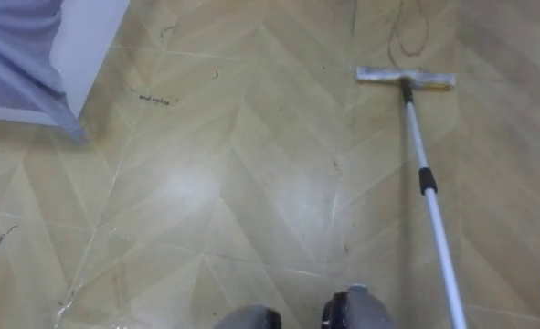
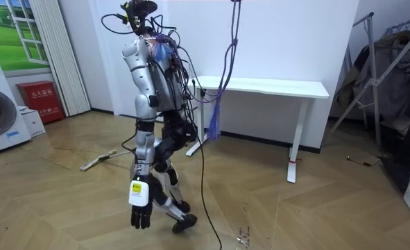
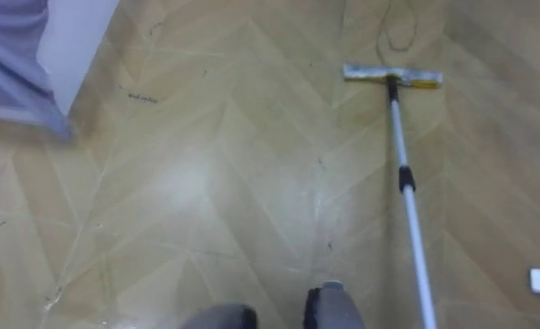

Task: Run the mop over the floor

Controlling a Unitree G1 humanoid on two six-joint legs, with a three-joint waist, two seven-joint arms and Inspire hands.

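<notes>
Mop pole [image 1: 431, 210] enters at the lower right of the eye views, beside the robot's feet, and slants forward to the mop head [image 1: 406, 78]. The head lies flat on the wood-pattern floor [image 1: 206, 183]. We judge that this gives full contact for a push stroke. We cannot tell whether the right hand grips the pole. In the room view the left hand [image 2: 141, 215] hangs idle beside the leg, fingers loose and holding nothing. Dark scribbles [image 1: 155, 99] on the floor are not legible. Farther off, the print on the red box [image 2: 38, 97] is too small to read.
</notes>
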